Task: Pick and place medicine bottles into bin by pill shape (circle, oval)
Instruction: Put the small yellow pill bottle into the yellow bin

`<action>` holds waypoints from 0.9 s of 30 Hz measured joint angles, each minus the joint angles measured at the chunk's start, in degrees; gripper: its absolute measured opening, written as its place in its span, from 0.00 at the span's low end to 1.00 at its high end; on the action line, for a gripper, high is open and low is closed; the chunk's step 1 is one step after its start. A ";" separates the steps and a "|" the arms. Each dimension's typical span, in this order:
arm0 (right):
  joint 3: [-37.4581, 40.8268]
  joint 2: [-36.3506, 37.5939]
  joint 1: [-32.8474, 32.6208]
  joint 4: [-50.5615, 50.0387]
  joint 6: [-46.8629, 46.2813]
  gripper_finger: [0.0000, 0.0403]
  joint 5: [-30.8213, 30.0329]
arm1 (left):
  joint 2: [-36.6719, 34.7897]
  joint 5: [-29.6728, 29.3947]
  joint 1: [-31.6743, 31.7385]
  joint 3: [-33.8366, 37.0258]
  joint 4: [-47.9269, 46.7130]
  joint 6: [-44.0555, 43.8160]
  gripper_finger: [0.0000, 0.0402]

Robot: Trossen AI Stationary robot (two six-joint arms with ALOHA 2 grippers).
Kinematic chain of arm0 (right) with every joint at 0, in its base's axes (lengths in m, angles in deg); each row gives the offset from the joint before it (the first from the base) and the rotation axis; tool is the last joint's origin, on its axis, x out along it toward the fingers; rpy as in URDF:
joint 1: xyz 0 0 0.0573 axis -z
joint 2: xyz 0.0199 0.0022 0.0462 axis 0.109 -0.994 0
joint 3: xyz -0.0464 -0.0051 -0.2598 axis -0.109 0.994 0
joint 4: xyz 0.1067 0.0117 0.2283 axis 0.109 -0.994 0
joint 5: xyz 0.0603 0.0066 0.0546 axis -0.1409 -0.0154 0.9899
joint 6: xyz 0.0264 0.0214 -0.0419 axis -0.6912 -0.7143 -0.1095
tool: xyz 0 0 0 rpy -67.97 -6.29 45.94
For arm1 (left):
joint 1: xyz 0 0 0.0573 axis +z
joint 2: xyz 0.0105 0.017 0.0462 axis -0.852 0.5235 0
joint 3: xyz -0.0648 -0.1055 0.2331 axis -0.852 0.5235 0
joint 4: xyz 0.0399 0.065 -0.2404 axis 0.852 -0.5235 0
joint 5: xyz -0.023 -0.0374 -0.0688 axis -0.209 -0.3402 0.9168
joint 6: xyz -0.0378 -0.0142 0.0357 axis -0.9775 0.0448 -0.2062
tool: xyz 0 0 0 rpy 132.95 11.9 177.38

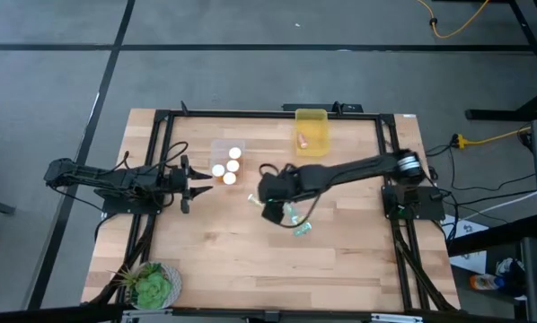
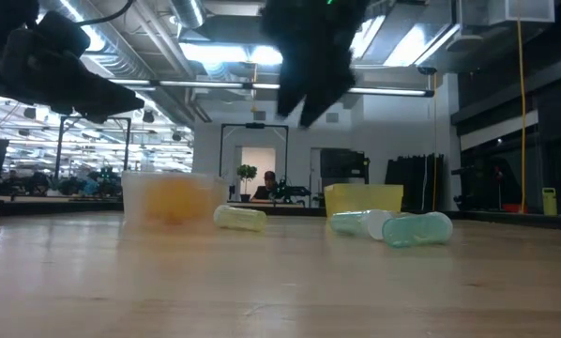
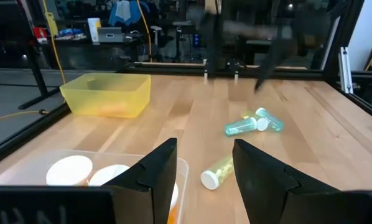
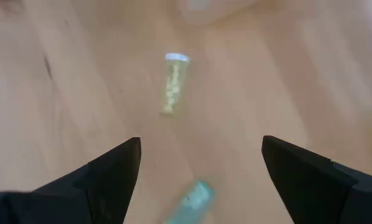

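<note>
My right gripper (image 1: 268, 203) (image 4: 198, 158) hangs open and empty above the middle of the table. Below it lie a yellowish bottle (image 4: 173, 84) (image 1: 253, 199) and a teal bottle (image 4: 192, 199) (image 1: 291, 213), both on their sides. A second teal bottle (image 1: 303, 229) lies just nearer. All three show in the low view: the yellowish bottle (image 2: 240, 218) and the two teal ones (image 2: 360, 222) (image 2: 416, 229). My left gripper (image 1: 201, 185) (image 3: 204, 158) is open and empty beside the clear bin (image 1: 216, 146). Four white-capped orange bottles (image 1: 229, 166) stand in that bin.
A yellow bin (image 1: 311, 115) stands at the far edge with one small orange item (image 1: 302, 138) inside. A potted plant (image 1: 152, 285) sits at the near left corner. Bare wood lies along the near side and at the right.
</note>
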State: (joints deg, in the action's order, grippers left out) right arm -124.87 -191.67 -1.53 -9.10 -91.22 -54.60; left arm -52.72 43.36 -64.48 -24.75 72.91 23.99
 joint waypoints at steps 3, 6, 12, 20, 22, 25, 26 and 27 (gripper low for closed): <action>0.00 -5.43 0.42 4.87 0.22 0.83 1.79 | 0.00 0.01 0.00 0.00 0.00 0.00 0.37; 0.02 -10.02 0.91 9.19 1.36 0.83 1.79 | 0.00 -0.01 0.00 0.00 0.00 0.00 0.37; 0.07 -15.85 2.53 14.11 4.15 0.83 1.81 | 0.00 -0.01 0.00 0.00 0.00 0.00 0.37; 0.04 -16.43 4.26 21.51 6.33 0.83 1.84 | 0.00 -0.01 0.00 0.00 0.00 0.00 0.37; 0.04 -16.43 4.85 21.50 6.69 0.83 1.82 | 0.00 -0.01 0.00 0.00 0.00 0.00 0.37; 0.00 -17.11 5.55 21.04 6.67 0.83 2.06 | 0.00 -0.01 0.00 0.00 0.00 0.02 0.37; 0.02 -17.35 5.63 20.70 6.67 0.83 2.29 | 0.00 -0.01 0.00 0.00 0.00 0.02 0.37; 0.07 -17.63 5.61 20.61 6.60 0.83 2.32 | 0.00 -0.01 0.00 0.00 0.00 0.02 0.37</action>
State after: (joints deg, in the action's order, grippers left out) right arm -124.81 -209.30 4.08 11.51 -84.62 -52.28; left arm -52.72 43.35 -64.48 -24.75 72.91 24.01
